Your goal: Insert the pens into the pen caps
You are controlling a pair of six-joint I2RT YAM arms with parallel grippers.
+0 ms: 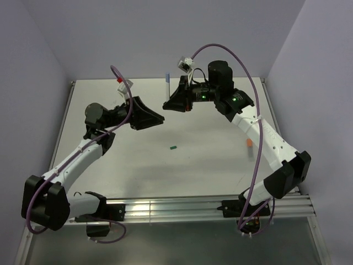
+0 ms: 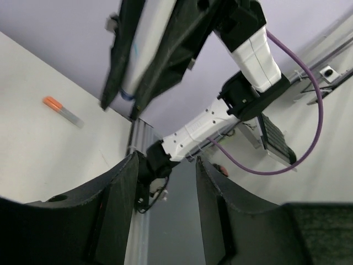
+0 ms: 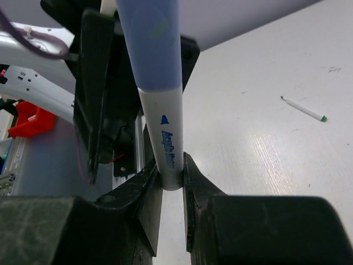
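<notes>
My right gripper (image 3: pixel 172 165) is shut on the lower end of a white pen (image 3: pixel 165 138), held upright above the table. A blue cap (image 3: pixel 151 44) sits on the pen's upper end. From above, the pen (image 1: pixel 167 85) sticks up from the right gripper (image 1: pixel 166 104). My left gripper (image 1: pixel 159 117) is open and empty, close to the left of the right one; in the left wrist view (image 2: pixel 166 165) nothing is between its fingers. A dark green cap (image 1: pixel 172 147) lies on the table's middle. A thin pen with a green tip (image 3: pixel 302 108) lies on the table. A thicker orange-ended pen (image 1: pixel 250 146) lies beside the right arm.
The orange-ended pen also shows in the left wrist view (image 2: pixel 63 110) near the table's edge. A metal rail (image 1: pixel 182 210) runs along the near edge between the arm bases. Lilac walls close in the back and both sides.
</notes>
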